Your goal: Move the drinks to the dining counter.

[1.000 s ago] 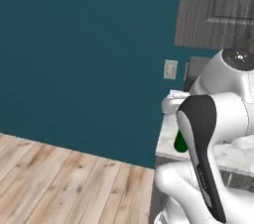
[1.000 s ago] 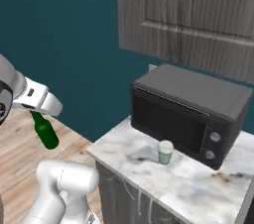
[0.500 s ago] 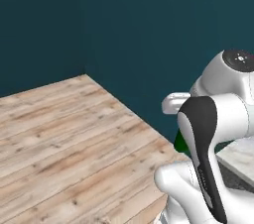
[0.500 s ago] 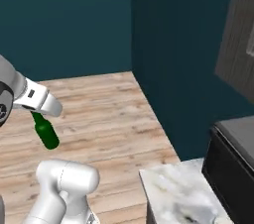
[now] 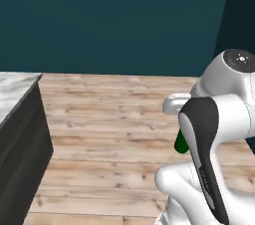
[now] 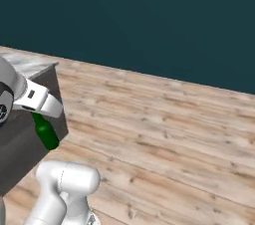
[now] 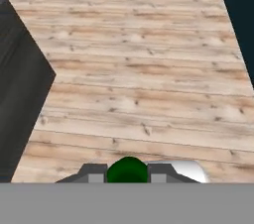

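My gripper is shut on a small dark-green bottle, one of the drinks, whose neck sits between the two fingers. In the right base view the bottle hangs tilted below my white hand, with the gripper at its neck. From the left base view, a sliver of the green bottle shows behind my forearm. A corner of the dining counter, veined marble over a dark grey base, stands at the left; the same dining counter lies behind my hand, and its dark base is at the left.
Light wooden floor spreads ahead and to the right. A dark teal wall closes the far side, right at the floor's far edge.
The whole picture has swung as the base turned: the microwave worktop and cabinets left the views, and the floor and the dining counter's corner came in. The bottle stays held the same way.
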